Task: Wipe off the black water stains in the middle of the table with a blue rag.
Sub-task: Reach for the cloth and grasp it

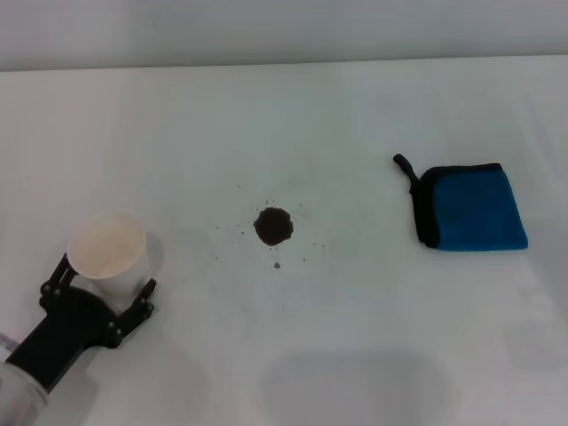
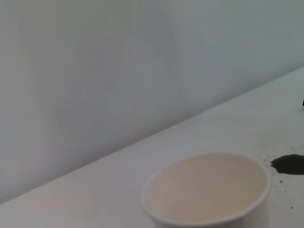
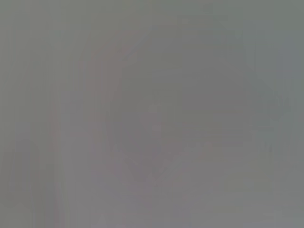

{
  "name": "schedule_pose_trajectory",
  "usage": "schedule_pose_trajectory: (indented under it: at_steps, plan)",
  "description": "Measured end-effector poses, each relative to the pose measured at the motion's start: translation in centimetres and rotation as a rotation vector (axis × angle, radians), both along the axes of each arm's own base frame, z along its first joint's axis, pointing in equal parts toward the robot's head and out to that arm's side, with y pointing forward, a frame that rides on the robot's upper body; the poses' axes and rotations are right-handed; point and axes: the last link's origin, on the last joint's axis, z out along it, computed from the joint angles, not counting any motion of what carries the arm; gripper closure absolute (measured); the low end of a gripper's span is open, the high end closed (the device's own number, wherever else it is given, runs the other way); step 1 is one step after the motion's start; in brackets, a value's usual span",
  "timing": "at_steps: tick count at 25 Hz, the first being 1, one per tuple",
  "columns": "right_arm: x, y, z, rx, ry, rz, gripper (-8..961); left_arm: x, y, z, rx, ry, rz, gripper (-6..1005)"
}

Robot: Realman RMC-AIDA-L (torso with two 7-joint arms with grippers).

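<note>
Opening step: my left gripper (image 1: 108, 286) has its fingers open around a cup (image 1: 108, 251) left of the stains (image 1: 273, 225) at mid-table (image 1: 355, 355). The rag (image 1: 475, 209) lies untouched to the right; I must fetch it next. Right gripper unseen.

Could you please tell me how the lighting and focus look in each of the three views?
Head view: even, soft light, faint shadows near the table front edge, stain and rag sharp. Left wrist view: cup slightly soft. Right wrist view: featureless grey, nothing discernible.
</note>
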Motion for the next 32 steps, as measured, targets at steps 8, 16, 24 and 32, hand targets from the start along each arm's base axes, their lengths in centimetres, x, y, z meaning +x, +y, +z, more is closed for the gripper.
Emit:
schedule_pose_trajectory:
  at_steps: [8, 16, 24, 32]
  plan:
    - [-0.1, 0.6, 0.2, -0.01, -0.024, 0.008, 82, -1.0, -2.7, 0.6, 0.034, -0.035, 0.024, 104]
    - [0.0, 0.9, 1.1, 0.015, -0.012, 0.008, 82, -2.1, -5.7, 2.7, 0.171, -0.109, 0.082, 106]
    - [1.7, 3.9, 3.9, -0.145, 0.423, -0.088, 82, -4.6, -5.7, 7.2, 0.459, -0.198, 0.241, 107]
    - [-0.3, 9.5, 5.1, -0.646, 0.603, -0.199, 81, -5.3, -4.5, 10.2, 0.557, -0.31, 0.251, 107]
